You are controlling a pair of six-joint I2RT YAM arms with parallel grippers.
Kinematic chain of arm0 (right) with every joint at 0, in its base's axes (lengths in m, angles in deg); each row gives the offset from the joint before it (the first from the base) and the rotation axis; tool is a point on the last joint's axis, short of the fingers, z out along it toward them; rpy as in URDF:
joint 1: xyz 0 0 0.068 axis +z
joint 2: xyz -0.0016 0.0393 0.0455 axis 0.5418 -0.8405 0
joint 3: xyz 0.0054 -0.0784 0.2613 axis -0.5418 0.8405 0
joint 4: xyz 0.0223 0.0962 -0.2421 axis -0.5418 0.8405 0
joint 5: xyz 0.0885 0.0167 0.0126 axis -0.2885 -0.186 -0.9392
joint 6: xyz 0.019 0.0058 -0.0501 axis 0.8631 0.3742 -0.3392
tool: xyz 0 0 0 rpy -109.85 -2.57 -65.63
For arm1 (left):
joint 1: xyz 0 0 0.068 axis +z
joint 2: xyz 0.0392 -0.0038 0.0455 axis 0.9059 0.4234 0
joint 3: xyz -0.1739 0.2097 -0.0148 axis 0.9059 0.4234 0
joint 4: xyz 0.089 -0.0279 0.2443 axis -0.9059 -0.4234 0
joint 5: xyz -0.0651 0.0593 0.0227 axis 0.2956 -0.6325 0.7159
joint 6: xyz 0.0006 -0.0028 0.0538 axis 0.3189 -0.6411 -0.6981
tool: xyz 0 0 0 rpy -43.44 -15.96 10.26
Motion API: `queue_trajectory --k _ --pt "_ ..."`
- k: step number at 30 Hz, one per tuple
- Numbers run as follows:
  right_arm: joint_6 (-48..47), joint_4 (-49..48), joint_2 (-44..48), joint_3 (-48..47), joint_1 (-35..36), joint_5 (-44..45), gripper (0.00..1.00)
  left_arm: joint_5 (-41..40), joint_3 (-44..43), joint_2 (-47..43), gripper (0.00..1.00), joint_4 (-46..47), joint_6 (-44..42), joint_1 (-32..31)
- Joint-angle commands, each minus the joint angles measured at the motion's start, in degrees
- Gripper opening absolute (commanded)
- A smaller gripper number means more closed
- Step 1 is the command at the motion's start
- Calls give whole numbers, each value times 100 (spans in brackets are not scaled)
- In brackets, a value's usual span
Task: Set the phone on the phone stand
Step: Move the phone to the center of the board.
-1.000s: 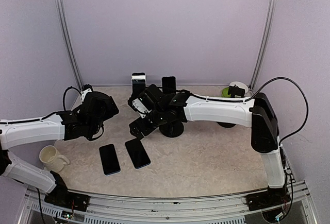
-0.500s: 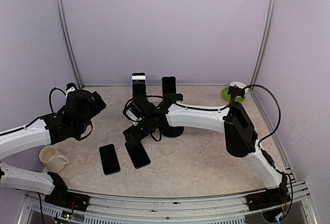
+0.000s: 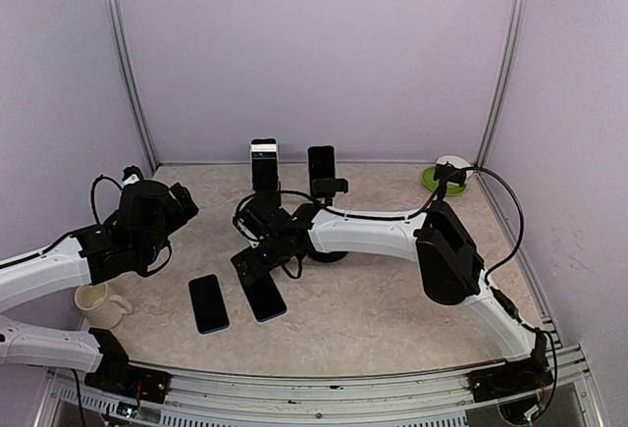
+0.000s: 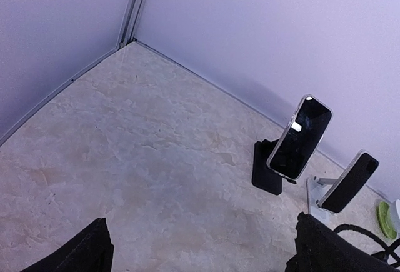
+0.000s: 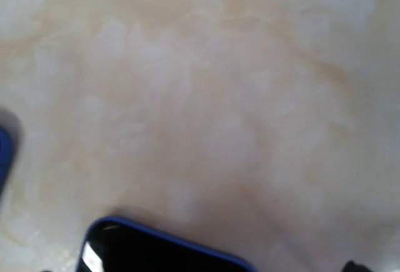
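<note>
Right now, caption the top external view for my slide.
Right arm reaches over one of two phones lying flat on the table; two more sit on stands at the back.

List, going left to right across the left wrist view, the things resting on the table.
Phone on black stand → phone on white stand → green disc at the right edge.

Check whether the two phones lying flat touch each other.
Apart. The top view shows bare table between the left phone and the right phone.
</note>
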Motion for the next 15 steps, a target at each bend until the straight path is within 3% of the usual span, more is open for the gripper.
queue_trajectory --k 1,15 --pt "30 8 -283 -131 177 167 100 68 62 -70 99 21 14 9" --pt "234 178 -443 -159 270 521 100 177 242 -151 99 211 9 9"
